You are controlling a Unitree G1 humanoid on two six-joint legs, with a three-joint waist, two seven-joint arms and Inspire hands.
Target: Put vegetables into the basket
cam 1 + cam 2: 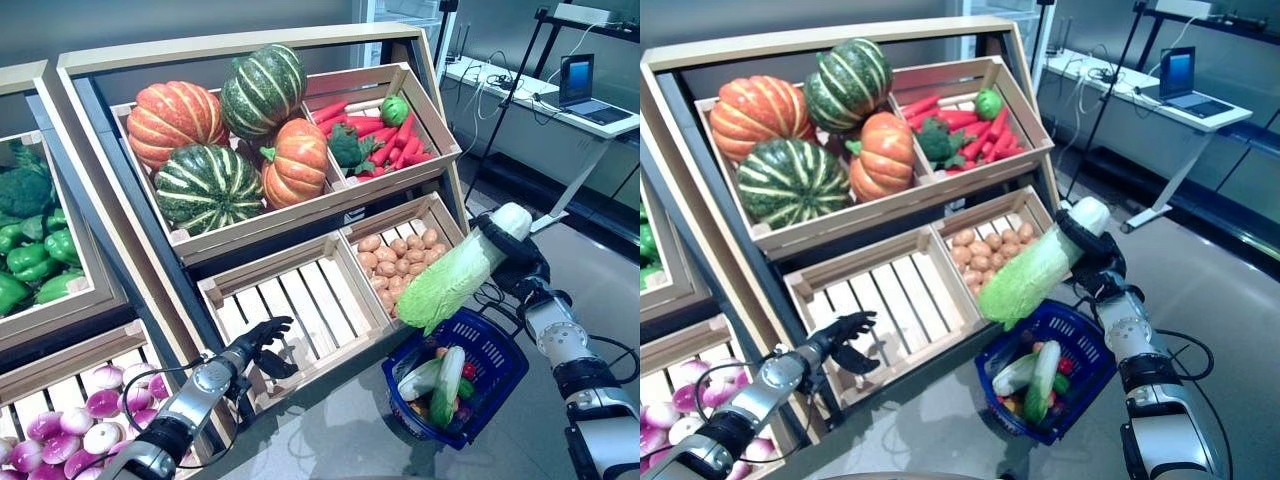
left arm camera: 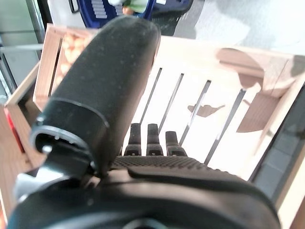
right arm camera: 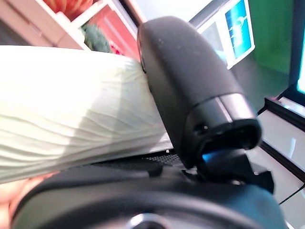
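My right hand (image 1: 520, 262) is shut on a long pale green napa cabbage (image 1: 455, 280). It holds the cabbage tilted, leafy end down, just above the far rim of the blue basket (image 1: 505, 345) on the floor. The right wrist view shows my thumb (image 3: 190, 90) curled over the cabbage (image 3: 71, 109). In the basket lie a long green and white vegetable (image 1: 448, 385) and small red and orange ones. My left hand (image 1: 262, 345) is open and holds nothing, in front of the empty slatted crate (image 1: 300, 295); its fingers (image 2: 150, 140) point into the crate.
The wooden vegetable stand (image 1: 250, 50) fills the left and middle, and the basket stands at its lower right corner. A desk with a laptop (image 1: 580, 85) stands at the back right. Grey floor (image 1: 350, 430) lies in front of the stand.
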